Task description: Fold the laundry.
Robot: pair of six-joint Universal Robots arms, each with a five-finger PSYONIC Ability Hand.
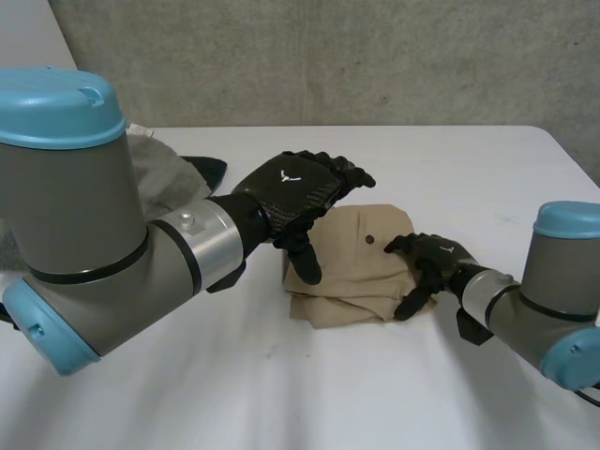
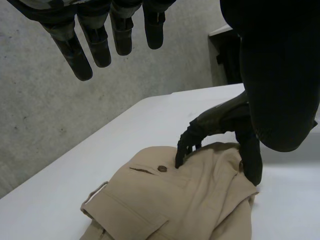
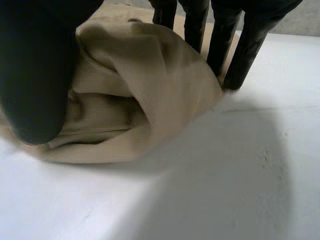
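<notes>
Trousers (image 1: 352, 274), tan and folded small, sit mid-table, long axis 9-to-3. Closest in, right hand (image 1: 439, 259) has the 3 o'clock end, pinched between thumb and fingers I think. Further back, left hand (image 1: 295, 193) hovers over 9 o'clock, fingers loose, empty.

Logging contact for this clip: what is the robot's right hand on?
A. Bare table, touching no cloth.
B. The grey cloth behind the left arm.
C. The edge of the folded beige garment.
C: the right hand sits at the folded beige garment, on the edge nearest its own arm, fingers over the top and thumb against the fold, pinching it; the left hand hovers open above.
</notes>
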